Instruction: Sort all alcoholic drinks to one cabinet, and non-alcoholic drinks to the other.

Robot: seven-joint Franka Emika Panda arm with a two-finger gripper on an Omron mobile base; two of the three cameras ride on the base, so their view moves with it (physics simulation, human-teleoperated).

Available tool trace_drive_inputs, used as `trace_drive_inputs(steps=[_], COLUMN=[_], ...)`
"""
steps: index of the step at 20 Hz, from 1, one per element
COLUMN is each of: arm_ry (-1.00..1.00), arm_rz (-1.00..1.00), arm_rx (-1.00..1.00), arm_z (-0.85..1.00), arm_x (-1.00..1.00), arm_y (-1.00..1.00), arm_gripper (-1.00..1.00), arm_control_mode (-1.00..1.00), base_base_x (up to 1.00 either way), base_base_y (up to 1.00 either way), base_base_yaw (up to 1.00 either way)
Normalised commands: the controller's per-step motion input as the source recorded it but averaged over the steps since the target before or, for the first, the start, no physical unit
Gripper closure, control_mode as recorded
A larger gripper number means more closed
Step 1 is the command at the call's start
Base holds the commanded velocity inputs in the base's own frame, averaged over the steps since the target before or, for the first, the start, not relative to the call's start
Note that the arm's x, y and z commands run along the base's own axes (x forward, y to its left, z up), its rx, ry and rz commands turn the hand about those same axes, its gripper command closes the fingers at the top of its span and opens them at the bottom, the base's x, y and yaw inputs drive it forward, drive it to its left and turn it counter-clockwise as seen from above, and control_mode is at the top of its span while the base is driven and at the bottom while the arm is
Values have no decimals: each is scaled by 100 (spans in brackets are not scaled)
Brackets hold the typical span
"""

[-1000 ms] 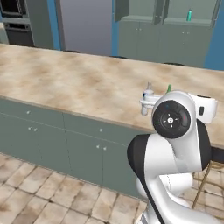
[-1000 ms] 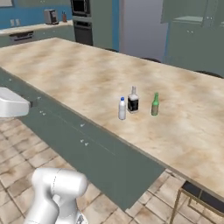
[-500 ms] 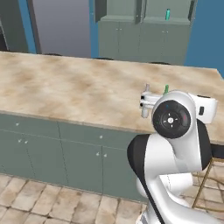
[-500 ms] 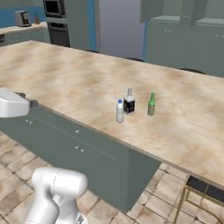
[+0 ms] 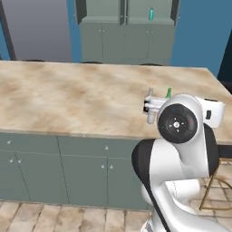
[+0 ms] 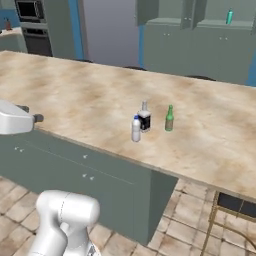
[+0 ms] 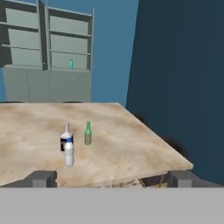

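Bottles are standing clustered on the island counter [image 6: 75, 95]: white bottle [image 6: 136, 129] just in front of the black-labelled one [image 6: 144, 118], green bottle [image 6: 169, 119] at three o'clock. Gripper [image 7: 111, 179] is waiting wide open, empty; approaching the outermost first avoids knocks.

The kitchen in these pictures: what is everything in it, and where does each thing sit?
white bottle: one, white with a blue cap, on the island counter, nearest the front edge.
black-labelled bottle: one, clear and square, just behind the white one.
green bottle: one, green glass, standing apart to the right of those two.
teal bottle: one, teal, on the far cabinet ledge against the back wall.
island counter: one, beige marble top over grey-green cabinets.
far cabinets: grey-green, along the blue back wall.
oven: dark, built in at the far left.
stool: brass frame, beside the counter's right end.
arm: white with dark joints.
pincer: open, holding nothing, facing the bottles.
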Motion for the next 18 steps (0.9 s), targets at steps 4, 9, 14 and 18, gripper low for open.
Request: trace_drive_inputs(steps=[4,9,14,18], arm_ry=[0,0,0,0], arm_rz=[0,0,0,0], arm_rx=[0,0,0,0], arm_z=[0,0,0,0], arm_x=[0,0,0,0], arm_y=[0,0,0,0], arm_gripper=[-100,-100,-100,-100], arm_control_mode=[100,100,100,100], base_base_x=[48,65,55,43], base_base_y=[17,0,2,14], base_base_yaw=[-29,-27,-25,-27])
